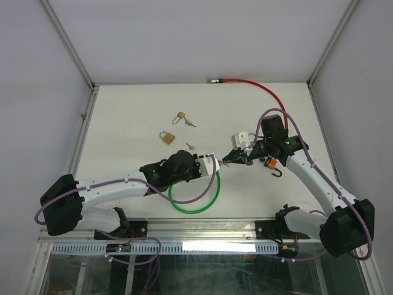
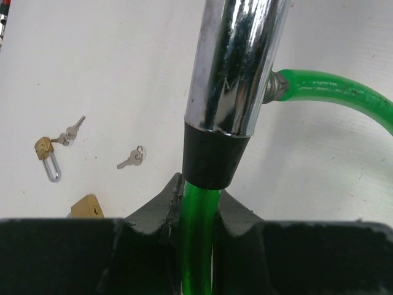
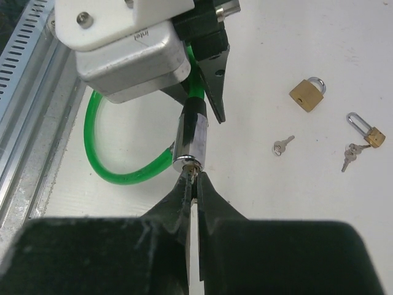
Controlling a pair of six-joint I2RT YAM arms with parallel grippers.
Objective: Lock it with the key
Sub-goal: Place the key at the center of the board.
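A green cable lock [image 1: 195, 206] with a chrome cylinder [image 3: 190, 138] lies at the table's near middle. My left gripper [image 2: 198, 196] is shut on the green cable [image 2: 198, 233] just below the cylinder's black collar and holds the cylinder [image 2: 236, 61] up. My right gripper [image 3: 195, 179] meets the cylinder's end face. Its jaws are pressed together on a small key [image 3: 195, 172] that sits in the keyhole; most of the key is hidden by the fingertips. In the top view both grippers meet tip to tip at the cylinder [image 1: 216, 161].
Two brass padlocks [image 1: 179, 117] [image 1: 166, 137] lie further back on the table, each near small loose keys [image 1: 191, 123] [image 1: 190, 146]. A red cable [image 1: 258, 86] runs along the back edge. Metal frame rails border the table's left, right and near sides.
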